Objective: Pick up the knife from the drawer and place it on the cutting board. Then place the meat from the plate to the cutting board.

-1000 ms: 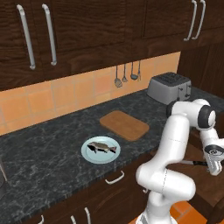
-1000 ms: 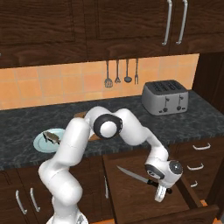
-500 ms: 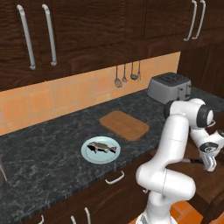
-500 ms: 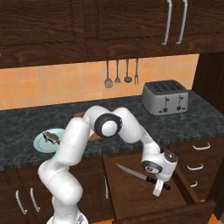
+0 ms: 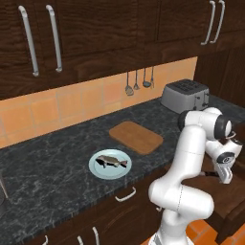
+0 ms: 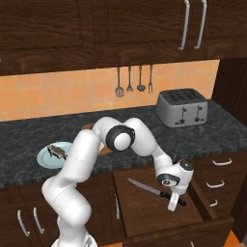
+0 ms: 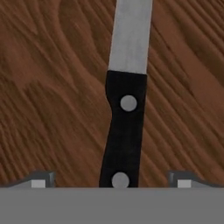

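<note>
The knife [image 7: 127, 122] lay flat in the open drawer [image 6: 144, 212], and the pincer [image 6: 172, 202] hung just over its black handle with both tips spread wide, holding nothing. The knife looked thin, stiff and a bit slippery, so the handle was the best place to grab, not the sharp shiny blade.

Nothing readable is showing anywhere: no words, brand marks, numbers or signs are appearing on any surface in these views. The toaster [image 6: 182, 107] is carrying only plain dark levers and knobs, and the knife [image 7: 124, 109] handle is showing two bare silver rivets, no maker's stamp.
</note>
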Available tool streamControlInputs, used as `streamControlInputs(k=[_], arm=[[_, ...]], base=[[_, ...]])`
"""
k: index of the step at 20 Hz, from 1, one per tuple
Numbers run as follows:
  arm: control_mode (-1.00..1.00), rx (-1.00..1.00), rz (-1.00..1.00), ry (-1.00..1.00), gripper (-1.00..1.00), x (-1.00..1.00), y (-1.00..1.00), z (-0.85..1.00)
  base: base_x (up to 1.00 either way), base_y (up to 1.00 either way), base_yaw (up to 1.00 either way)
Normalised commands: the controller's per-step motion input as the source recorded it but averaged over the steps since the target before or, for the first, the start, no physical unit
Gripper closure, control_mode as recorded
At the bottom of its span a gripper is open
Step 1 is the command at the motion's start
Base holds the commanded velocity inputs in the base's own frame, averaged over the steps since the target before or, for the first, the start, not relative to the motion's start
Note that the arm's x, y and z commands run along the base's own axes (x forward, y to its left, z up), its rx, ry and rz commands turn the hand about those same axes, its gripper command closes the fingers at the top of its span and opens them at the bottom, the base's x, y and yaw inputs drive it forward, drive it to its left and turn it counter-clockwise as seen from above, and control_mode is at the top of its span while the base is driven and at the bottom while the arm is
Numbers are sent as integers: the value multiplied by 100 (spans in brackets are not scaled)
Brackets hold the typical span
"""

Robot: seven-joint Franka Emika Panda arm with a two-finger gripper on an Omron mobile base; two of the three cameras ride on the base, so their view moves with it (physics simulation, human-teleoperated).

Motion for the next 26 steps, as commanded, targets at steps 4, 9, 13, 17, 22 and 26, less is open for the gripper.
streamControlInputs(k=[4, 9, 13, 17, 22, 26], arm=[[-100, 0, 9, 2, 100, -4, 0, -41], [-100, 0, 8, 0, 100, -9, 0, -29], [-100, 0, 4, -1, 100, -24, 0, -24], [-100, 0, 0, -4, 100, -66, -1, 6], [-100, 0, 0, 0, 100, -63, -4, 67], [-100, 0, 0, 0, 100, -5, 0, 100]], base=[[0, 0, 0], [0, 0, 0], [0, 0, 0], [0, 0, 0], [0, 0, 0], [0, 0, 0]])
